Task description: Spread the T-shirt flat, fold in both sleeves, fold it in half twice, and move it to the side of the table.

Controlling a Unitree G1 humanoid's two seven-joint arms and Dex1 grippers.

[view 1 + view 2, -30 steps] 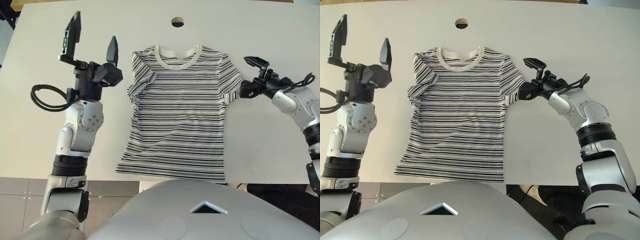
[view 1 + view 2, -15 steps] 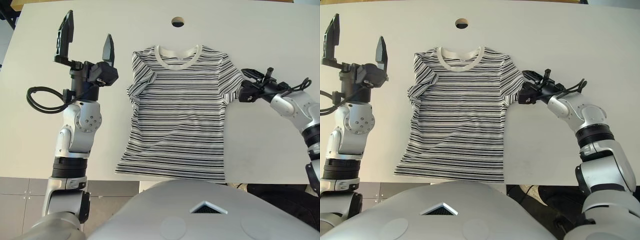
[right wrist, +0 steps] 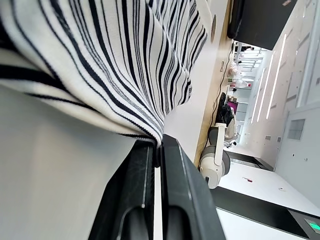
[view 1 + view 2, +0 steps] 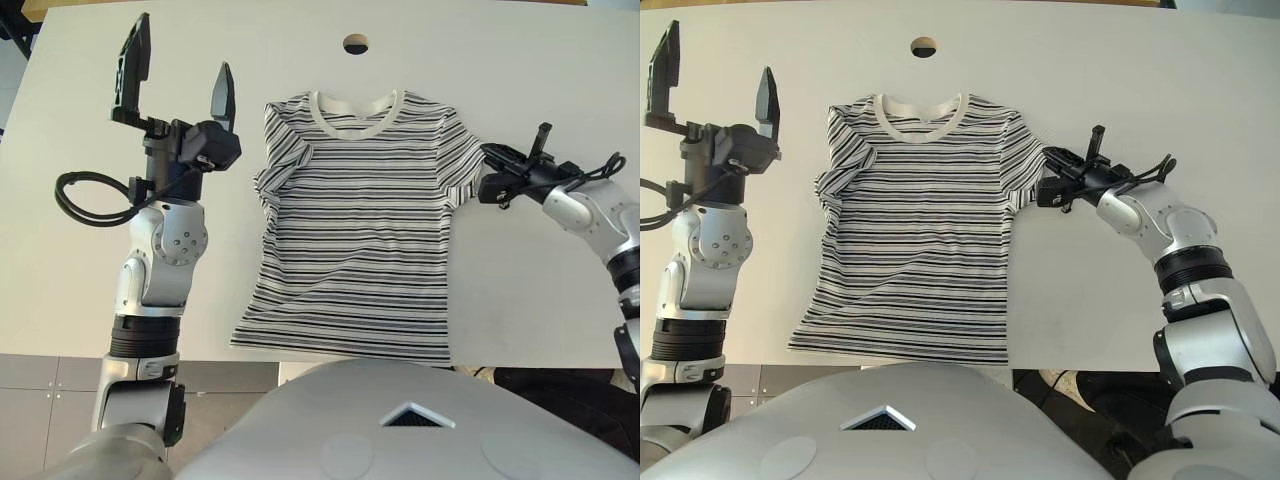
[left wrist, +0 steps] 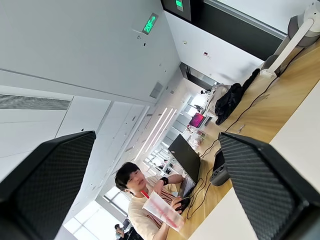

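Striped T-shirt (image 4: 360, 220) lies front-up in the middle of the white table (image 4: 540, 290), collar toward the far edge. Its hem reaches the near edge. The body looks mostly flat.

The left sleeve (image 4: 266, 183) is bunched in against the shirt's left side, not spread out. The right sleeve (image 4: 465, 165) sticks out to the right.

Right gripper (image 4: 484, 188) sits low at the table, right at the outer edge of that right sleeve. In the right wrist view I see its two black fingers (image 3: 176, 170) pressed together with the sleeve's hem caught between them. So this claw is closed and pinching the sleeve cloth. The striped fabric drapes away from the pinch point.

Left gripper (image 4: 183, 45) is held up off the table, to the left of the shirt and apart from it. Its fingers point up and away from me. In the left wrist view the two dark pads (image 5: 45, 170) stand wide apart with nothing between them, so this claw is open and empty.

A round hole (image 4: 354, 43) is in the tabletop just beyond the collar. A black cable (image 4: 85, 200) loops off the left forearm.
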